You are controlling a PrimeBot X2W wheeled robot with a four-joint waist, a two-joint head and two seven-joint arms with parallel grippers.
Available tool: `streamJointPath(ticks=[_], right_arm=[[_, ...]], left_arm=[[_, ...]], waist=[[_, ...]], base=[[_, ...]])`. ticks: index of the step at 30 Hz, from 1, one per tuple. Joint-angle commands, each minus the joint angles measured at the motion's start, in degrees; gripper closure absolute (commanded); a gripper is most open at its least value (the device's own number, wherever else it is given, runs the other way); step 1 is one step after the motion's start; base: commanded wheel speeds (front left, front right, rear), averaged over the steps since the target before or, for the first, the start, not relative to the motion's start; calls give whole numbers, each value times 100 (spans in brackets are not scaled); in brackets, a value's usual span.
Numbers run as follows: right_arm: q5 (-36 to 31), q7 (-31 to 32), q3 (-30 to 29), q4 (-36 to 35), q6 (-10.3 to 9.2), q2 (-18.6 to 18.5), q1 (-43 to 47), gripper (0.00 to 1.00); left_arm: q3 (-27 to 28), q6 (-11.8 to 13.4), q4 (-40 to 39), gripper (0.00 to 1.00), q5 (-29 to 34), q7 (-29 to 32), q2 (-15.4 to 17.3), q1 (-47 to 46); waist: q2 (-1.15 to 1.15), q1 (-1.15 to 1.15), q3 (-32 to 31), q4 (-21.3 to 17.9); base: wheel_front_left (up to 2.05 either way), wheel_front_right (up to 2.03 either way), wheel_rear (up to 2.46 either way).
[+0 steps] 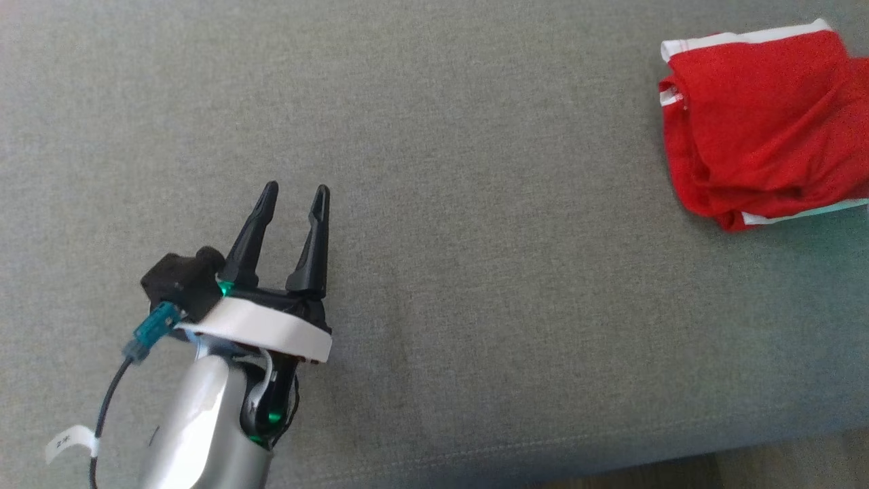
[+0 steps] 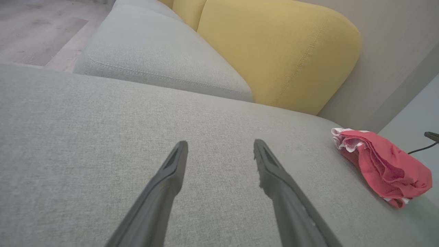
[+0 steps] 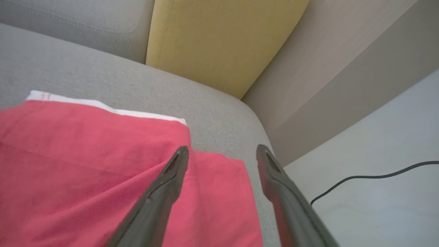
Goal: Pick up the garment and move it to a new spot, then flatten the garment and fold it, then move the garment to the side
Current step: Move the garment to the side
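The folded red garment [image 1: 760, 122] lay at the right end of the grey seat [image 1: 475, 238], near its edge, with a yellow cushion [image 3: 223, 41] behind, a cable [image 3: 363, 177] on the floor beyond and bare seat leftward, my right pincer [image 3: 223, 148] spread empty over it and my left pincer [image 1: 297, 187] spread well apart.
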Motion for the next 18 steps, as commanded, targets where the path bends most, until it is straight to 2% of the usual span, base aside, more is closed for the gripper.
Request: streamJointPath(ticks=[1, 8, 18], right_arm=[[-11, -4, 87, -267, 11, -60, 33, 0], [189, -231, 335, -624, 11, 273, 2, 0], [1032, -1309, 870, -1021, 11, 1267, 520, 0]], left_arm=[[225, -22, -171, 0, -37, -69, 20, -24], [277, 60, -217, 0, -104, -69, 20, 103], [496, 235, -391, 0, -125, -69, 20, 417]], waist=[[0, 0, -104, -3], [0, 0, -499, 60], [0, 0, -1175, 292]], base=[[0, 0, 0], [0, 0, 0], [0, 0, 0]])
